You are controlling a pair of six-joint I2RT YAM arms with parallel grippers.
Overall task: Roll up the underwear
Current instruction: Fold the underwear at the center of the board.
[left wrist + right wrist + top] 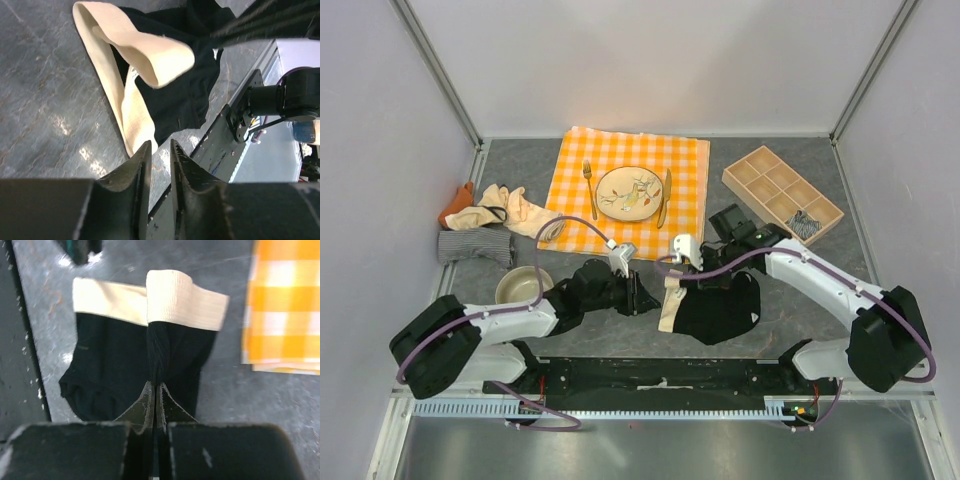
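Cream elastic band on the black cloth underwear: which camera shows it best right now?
Right wrist: the cream band of the black cloth underwear shows whole, face-on, one fold raised above the shut right tool. Left wrist shows it obliquely; top external only a small strip.

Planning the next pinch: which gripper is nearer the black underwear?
Right. The right gripper is shut on a raised fold of the underwear. The left gripper sits just off the end of its cream band, slightly open, holding nothing.

A grey mottled tabletop (520, 162) is enclosed left, far and right by pale walls (650, 60), joined by metal posts (438, 70).
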